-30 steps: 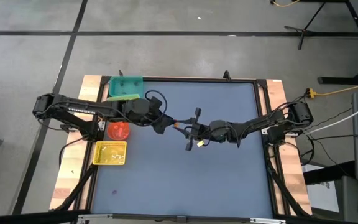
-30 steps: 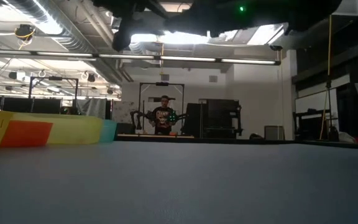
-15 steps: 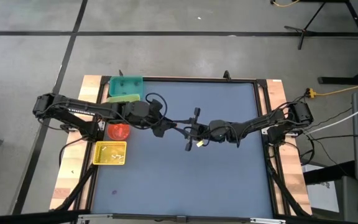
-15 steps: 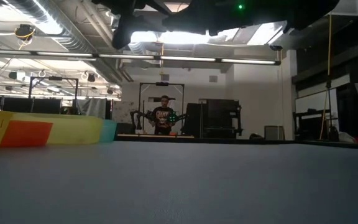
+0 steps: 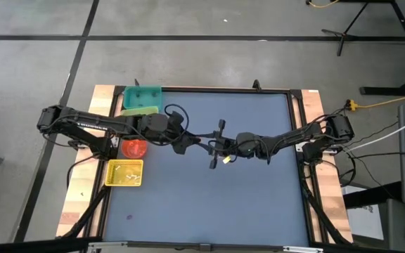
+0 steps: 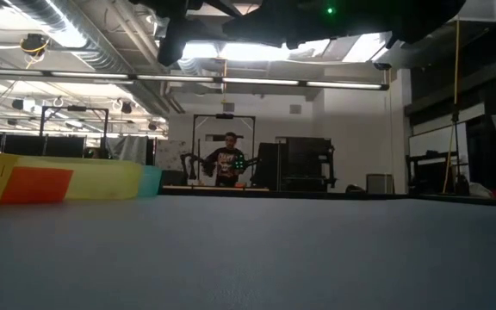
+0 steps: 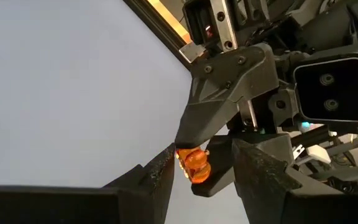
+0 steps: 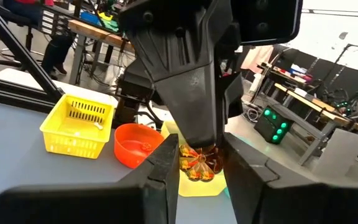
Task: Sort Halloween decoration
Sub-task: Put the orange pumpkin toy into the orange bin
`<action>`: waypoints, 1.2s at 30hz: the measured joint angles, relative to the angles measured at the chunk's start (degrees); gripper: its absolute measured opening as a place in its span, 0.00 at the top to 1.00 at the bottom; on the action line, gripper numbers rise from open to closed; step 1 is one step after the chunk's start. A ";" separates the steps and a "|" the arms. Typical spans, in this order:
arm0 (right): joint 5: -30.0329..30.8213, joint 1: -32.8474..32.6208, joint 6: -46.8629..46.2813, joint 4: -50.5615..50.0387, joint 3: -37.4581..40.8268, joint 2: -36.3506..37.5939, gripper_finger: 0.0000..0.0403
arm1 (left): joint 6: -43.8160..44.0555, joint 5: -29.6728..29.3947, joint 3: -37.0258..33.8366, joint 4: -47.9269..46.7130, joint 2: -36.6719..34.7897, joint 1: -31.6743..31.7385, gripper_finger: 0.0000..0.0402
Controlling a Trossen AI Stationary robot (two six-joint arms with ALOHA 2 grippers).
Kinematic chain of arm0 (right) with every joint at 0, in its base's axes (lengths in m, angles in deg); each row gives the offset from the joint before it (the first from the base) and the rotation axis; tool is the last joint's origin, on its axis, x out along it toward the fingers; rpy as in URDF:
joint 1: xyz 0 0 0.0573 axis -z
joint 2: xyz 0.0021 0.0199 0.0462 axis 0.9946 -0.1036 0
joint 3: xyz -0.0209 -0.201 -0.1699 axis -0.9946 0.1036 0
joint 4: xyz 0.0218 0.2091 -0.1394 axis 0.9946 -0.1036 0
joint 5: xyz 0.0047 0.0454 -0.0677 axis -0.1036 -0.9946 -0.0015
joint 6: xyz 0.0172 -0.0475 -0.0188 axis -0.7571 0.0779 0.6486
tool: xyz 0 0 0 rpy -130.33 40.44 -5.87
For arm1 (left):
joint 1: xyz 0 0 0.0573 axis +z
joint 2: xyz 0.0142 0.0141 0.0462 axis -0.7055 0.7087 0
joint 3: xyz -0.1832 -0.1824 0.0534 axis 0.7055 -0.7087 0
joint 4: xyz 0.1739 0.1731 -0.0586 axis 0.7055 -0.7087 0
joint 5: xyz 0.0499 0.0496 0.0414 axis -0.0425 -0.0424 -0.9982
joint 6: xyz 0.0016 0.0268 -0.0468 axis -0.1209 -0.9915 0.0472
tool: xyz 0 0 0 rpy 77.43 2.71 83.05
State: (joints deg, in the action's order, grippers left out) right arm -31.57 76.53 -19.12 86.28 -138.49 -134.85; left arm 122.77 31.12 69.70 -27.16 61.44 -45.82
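- High view: both grippers are seen meeting above the middle of the table point(image 5: 259, 204), the left gripper point(image 5: 197, 140) reaching in from the bin side and the right gripper point(image 5: 216, 146) from the opposite side.
- An orange trinket point(image 7: 193, 163) is shown in the left wrist view between the two grippers' fingertips; a hand-over in mid-air is judged to be in progress.
- In the right wrist view the same trinket point(image 8: 199, 163) is seen pinched between the right gripper's point(image 8: 197, 165) narrow-set fingers, with a left finger pressed against it from above.
- The left gripper's point(image 7: 199, 167) fingers stand part open around the trinket; whether they already bear on it cannot be told.
- The hold is therefore credited to the right gripper only.
- Progress: the teal bin point(image 5: 141, 96), the red bowl point(image 5: 134, 147) and the yellow basket point(image 5: 125, 173) are lined along the table's left edge.
- Pale items are seen in the basket, and at least one item in the bowl point(image 8: 138, 143) in the right wrist view; sorting is judged to be well advanced.
- One small dark speck point(image 5: 129, 216) is noted on the mat near the front left; no other loose trinkets are made out.
- Left to do: the orange trinket is to be binned, and the speck dealt with if it is a trinket.
- Low view: only the bin row point(image 6: 58, 181), bare mat, the dark arms along the top edge and a person point(image 6: 228, 164) far behind are shown; the trinket is not seen there at all.
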 joint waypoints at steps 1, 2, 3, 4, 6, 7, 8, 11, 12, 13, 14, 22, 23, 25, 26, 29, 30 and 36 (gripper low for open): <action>0.00 0.10 0.00 -0.02 0.00 0.00 0.75 | -0.01 0.00 0.00 -0.01 0.00 0.00 0.64; -0.03 0.06 0.00 -0.03 0.00 0.00 0.75 | -0.01 0.00 0.00 0.01 0.00 0.00 0.64; -0.09 0.06 0.00 -0.03 0.00 0.00 0.75 | -0.01 0.00 0.00 0.01 0.00 0.00 0.64; -0.08 0.06 0.00 -0.02 0.00 0.00 0.75 | -0.01 0.00 0.00 0.01 0.00 0.00 0.64; 0.21 0.06 0.00 -0.02 0.00 0.00 0.75 | -0.01 0.02 0.00 -0.01 0.00 0.00 0.64; 0.44 0.06 0.01 -0.02 0.00 0.00 0.75 | -0.01 0.04 0.00 -0.01 0.00 0.00 0.64; 0.53 0.06 0.01 0.00 0.00 0.00 0.75 | -0.01 0.09 0.00 -0.01 0.00 0.00 0.64; 0.70 0.06 0.02 0.57 0.00 0.00 0.75 | -0.01 0.10 0.00 -0.08 0.00 0.00 0.64; 0.75 0.06 0.02 0.97 0.00 0.00 0.75 | -0.01 0.11 0.00 -0.20 0.00 0.00 0.64; 0.83 0.06 0.02 1.32 0.00 0.00 0.75 | -0.01 0.11 -0.01 -0.27 0.00 0.00 0.64; 0.83 0.06 0.04 1.69 0.00 0.00 0.75 | 0.00 0.16 0.00 -0.27 0.00 0.00 0.65; 0.42 0.06 0.07 2.14 0.00 0.00 0.75 | 0.01 0.25 -0.01 -0.16 0.00 0.00 0.67; 0.42 0.06 0.07 1.94 0.00 0.00 0.75 | 0.01 0.26 0.00 -0.21 0.00 0.00 0.68; 0.42 0.06 0.05 1.75 0.00 0.00 0.75 | 0.01 0.26 -0.02 -0.32 0.00 0.00 0.68; 0.42 0.06 0.04 1.82 0.00 0.00 0.75 | 0.01 0.26 0.00 -0.31 0.00 0.00 0.69; 0.42 0.06 0.07 1.92 0.00 0.00 0.75 | 0.11 0.26 -0.02 -0.29 0.00 0.00 0.72; 0.42 0.06 0.07 1.90 0.00 0.00 0.75 | 0.14 0.26 -0.01 -0.32 0.00 0.01 0.73; 0.37 0.04 0.05 2.06 0.00 0.00 0.75 | 0.18 0.20 -0.07 -0.08 0.00 0.02 0.81</action>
State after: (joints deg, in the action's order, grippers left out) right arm -31.19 76.58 -19.07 88.34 -138.49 -134.85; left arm 122.95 31.32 69.64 -27.24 61.44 -45.80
